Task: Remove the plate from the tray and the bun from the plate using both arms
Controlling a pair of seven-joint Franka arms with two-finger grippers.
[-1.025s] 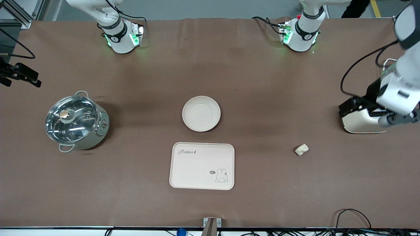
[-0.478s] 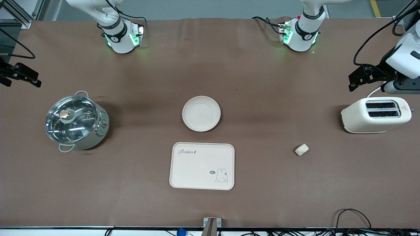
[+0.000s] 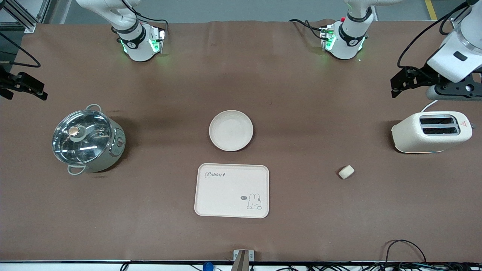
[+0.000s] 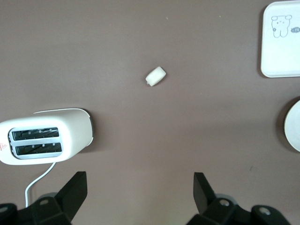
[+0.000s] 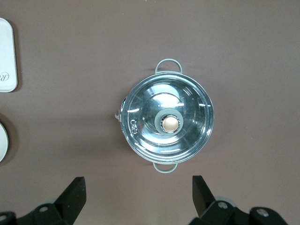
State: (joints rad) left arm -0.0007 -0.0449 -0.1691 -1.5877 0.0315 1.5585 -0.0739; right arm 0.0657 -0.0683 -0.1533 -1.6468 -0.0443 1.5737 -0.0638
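Observation:
The round cream plate [image 3: 231, 130] lies at the table's middle, just farther from the front camera than the rabbit tray [image 3: 232, 190]. The small pale bun [image 3: 346, 172] lies toward the left arm's end, nearer the camera than the toaster. It also shows in the left wrist view [image 4: 155, 76], as does the plate's edge [image 4: 293, 126]. My left gripper [image 3: 397, 84] hangs open and empty in the air beside the toaster; its wrist view [image 4: 139, 180] shows bare table between the fingers. My right gripper [image 3: 39, 90] [image 5: 138, 185] is open and empty, high near the pot.
A steel pot with a glass lid [image 3: 87, 140] stands toward the right arm's end and shows in the right wrist view [image 5: 167, 123]. A cream toaster [image 3: 431, 131] stands at the left arm's end [image 4: 47, 140]. Cables lie along the table edge nearest the camera.
My left gripper has lifted away from over the toaster, which now shows fully, and has moved farther from the camera. The right arm, plate and bun have not moved.

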